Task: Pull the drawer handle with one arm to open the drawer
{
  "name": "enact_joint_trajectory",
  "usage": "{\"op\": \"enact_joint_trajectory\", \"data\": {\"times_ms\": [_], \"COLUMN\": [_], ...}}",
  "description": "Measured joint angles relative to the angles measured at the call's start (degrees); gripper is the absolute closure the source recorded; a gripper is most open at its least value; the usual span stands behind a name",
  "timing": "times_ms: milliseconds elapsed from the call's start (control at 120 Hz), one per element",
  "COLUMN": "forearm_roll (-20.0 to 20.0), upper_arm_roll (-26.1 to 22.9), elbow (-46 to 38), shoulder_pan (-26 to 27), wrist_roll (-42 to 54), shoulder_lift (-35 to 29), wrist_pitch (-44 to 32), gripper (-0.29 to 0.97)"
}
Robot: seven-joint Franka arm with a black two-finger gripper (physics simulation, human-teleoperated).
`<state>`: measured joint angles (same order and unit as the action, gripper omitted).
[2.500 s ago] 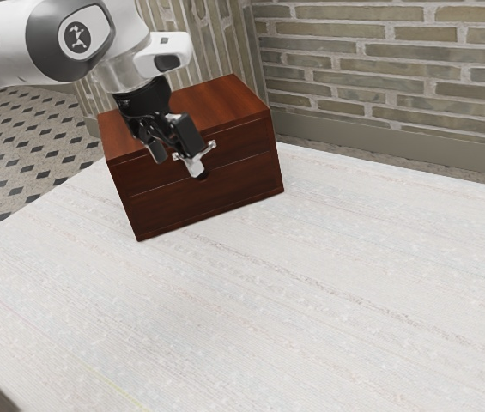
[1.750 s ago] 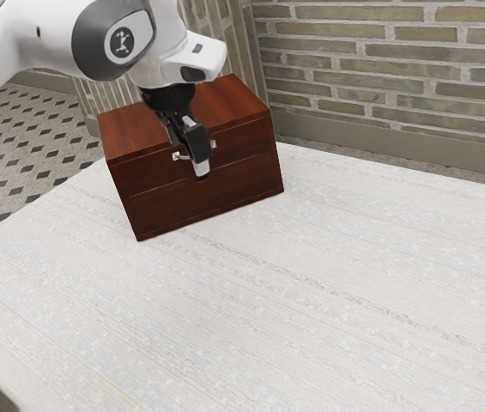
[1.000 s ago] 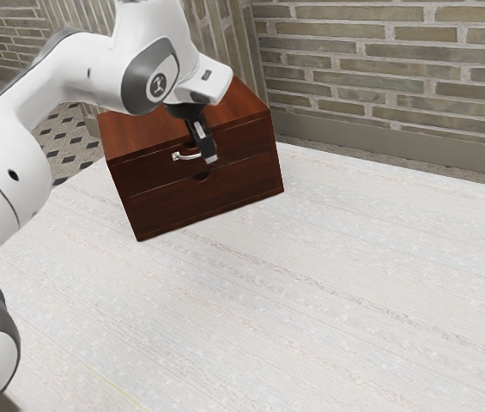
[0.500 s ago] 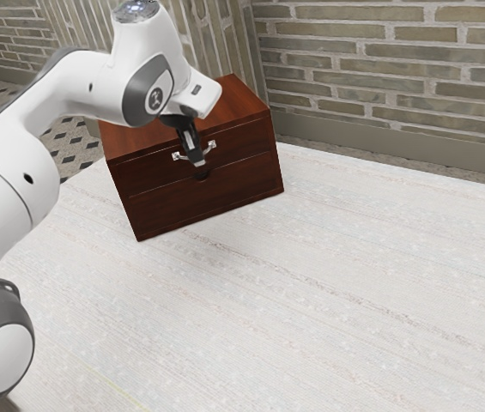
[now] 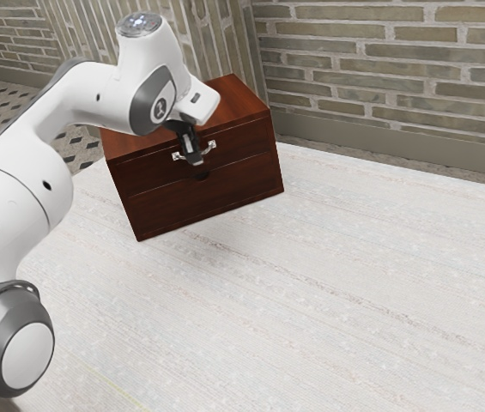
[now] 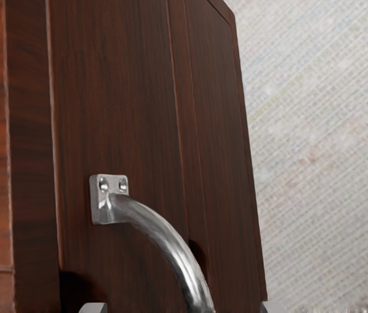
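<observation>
**Hand at the handle, drawer front flush**

Against half a second ago, the arm (image 5: pixel 70 129) has leaned further in over the cabinet (image 5: pixel 225 184), and the gripper (image 5: pixel 195 158) has slid a little along the cabinet's front, toward the end away from the brick wall (image 5: pixel 379 60). Across the earlier frames the hand has turned from broadside to edge-on. The cabinet stands where it stood on the table (image 5: pixel 328 283), and its upper drawer (image 5: pixel 242 137) lies as flush with the front as before.

The exterior view shows the gripper at the middle of the silver handle (image 5: pixel 209 146), high on the cabinet's front, but not how its jaws stand. The wrist view does: the handle's bar curves out from the cabinet's front toward the hand, with pale fingertips (image 6: pixel 92 307) one on each side of it, both clear of the metal, so the jaws are parted and grip nothing. That view also shows the handle's mounting plate (image 6: pixel 108 195) with two screws.
</observation>
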<state>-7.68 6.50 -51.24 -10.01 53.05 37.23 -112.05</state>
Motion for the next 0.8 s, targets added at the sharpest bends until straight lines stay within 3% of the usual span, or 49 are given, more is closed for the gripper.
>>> {"op": "enact_joint_trajectory", "data": {"times_ms": [133,475,800], "forearm_roll": [0.08,0.85,1.47], "upper_arm_roll": [0.16,0.19,0.03], "elbow": [0.01,-0.59,-4.59], "shoulder_pan": [0.03,0.00,0.16], "wrist_roll": [0.75,2.03,2.84], "shoulder_lift": [0.14,0.47,-1.95], "wrist_pitch": [-0.29,-0.59,-0.47], "gripper": [0.41,0.59,0.65]}}
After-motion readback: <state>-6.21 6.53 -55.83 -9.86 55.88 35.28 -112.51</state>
